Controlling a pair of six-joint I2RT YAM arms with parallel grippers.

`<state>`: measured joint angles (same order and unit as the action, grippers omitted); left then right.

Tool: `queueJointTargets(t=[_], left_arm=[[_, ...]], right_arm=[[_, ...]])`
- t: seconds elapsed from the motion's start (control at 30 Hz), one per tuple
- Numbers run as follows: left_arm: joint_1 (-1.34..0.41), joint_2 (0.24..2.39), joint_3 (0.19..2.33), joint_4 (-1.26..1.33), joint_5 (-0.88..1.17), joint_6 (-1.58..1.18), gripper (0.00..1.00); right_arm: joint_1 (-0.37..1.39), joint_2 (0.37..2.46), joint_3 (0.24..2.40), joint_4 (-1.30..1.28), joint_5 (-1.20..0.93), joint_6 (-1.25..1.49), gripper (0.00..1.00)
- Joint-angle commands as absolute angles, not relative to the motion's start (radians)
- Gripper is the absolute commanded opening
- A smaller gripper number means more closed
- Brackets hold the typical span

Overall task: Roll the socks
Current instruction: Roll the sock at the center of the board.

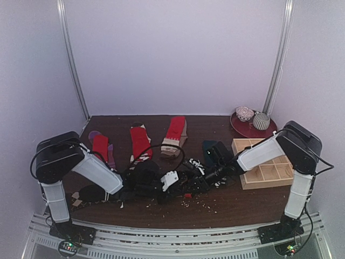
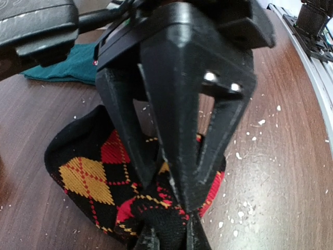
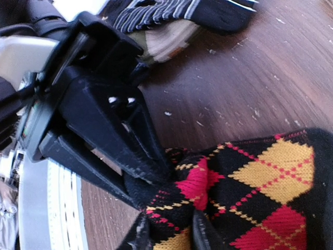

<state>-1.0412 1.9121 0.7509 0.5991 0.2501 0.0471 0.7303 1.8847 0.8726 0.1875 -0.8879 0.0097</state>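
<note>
Argyle sock point(image 2: 86, 177), one; red socks point(image 1: 140, 141), three.

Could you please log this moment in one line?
phase: rolling | left hand: shut on argyle sock | right hand: opening at same sock | sock: bunched

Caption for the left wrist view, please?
Close-up: left gripper pinches and right gripper opens at the argyle sock on the table, teal sock behind.
</note>
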Motion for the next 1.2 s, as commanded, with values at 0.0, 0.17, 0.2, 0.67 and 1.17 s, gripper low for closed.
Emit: queueJointTargets(t=[0.0,0.17,0.2,0.67,1.17], left_arm=[[-1.047,1.999,0.795,0.302,0.258,-0.031,0.0],[-1.019,2.041,0.862,0.134,0.342,-0.069,0.0],[-1.009,2.047,0.865,0.111,0.364,-0.079,0.0],[-0.956,2.085,0.906,-0.026,0.458,-0.091,0.0],[-0.956,2.092,0.918,-0.043,0.462,-0.07,0.0]], right_arm=[[0.758,1.818,0.822,0.002,-0.663,0.044,0.31],[0.802,1.521,0.684,0.175,-0.426,0.042,0.44],[0.827,1.477,0.65,0.205,-0.363,0.01,0.48],[0.999,1.513,0.576,0.341,-0.033,-0.244,0.58],[0.997,1.552,0.572,0.414,-0.071,-0.286,0.58]])
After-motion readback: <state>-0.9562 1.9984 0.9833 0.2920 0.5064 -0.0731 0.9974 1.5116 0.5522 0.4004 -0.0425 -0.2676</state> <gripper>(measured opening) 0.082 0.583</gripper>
